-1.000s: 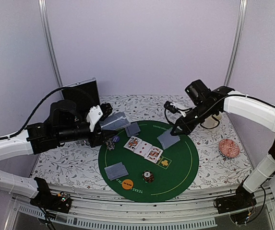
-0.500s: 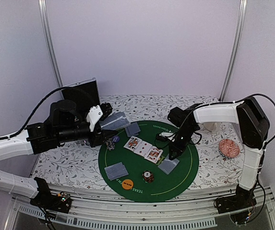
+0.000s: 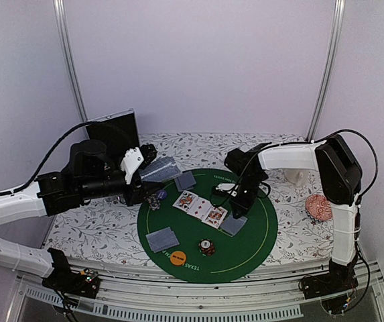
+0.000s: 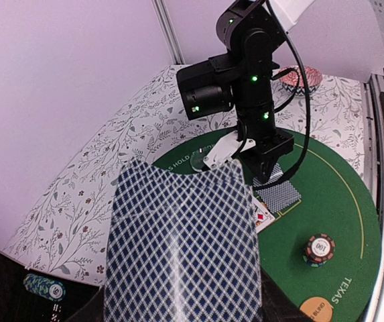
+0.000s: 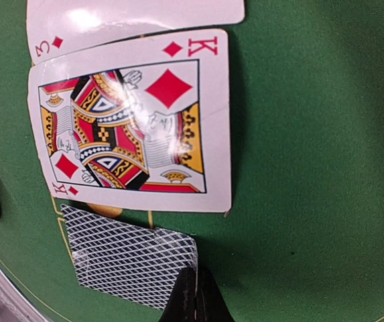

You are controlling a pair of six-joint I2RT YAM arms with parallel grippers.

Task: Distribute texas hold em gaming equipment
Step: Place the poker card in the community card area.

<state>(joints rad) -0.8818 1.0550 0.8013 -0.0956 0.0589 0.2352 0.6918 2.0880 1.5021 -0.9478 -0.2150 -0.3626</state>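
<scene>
Heads up, a lot is blocked in this one. From the left wrist, the wad of blue-backed cards [image 4: 178, 248] fills the whole foreground, so the left claw [image 3: 148, 171] has its fingers hidden behind it. From overhead you can see it's gripping that wad in the air, just off the far-left rim of the green felt mat [image 3: 259, 235]. No idea how many cards are in the wad.

The right claw [image 5: 193, 280] is pinched tight on the edge of a face-down card [image 5: 128, 258]. That card is down on the mat, right beside the king of diamonds [image 5: 135, 121]. The three of diamonds [image 5: 131, 17] is cut off at the top of that view.

Counts from overhead:
- three face-up cards in a row
- three face-down card groups on the mat, including the pinched one
- two chip stacks: the front chip stack [image 3: 207, 247] and a second chip stack [image 3: 153, 201] tucked by the left arm
- one orange disc [image 3: 178, 257]

Off the mat on the right there's one red patterned bowl [image 3: 319, 206]. The white mug [image 3: 292, 176] is mostly hidden behind the right arm.
</scene>
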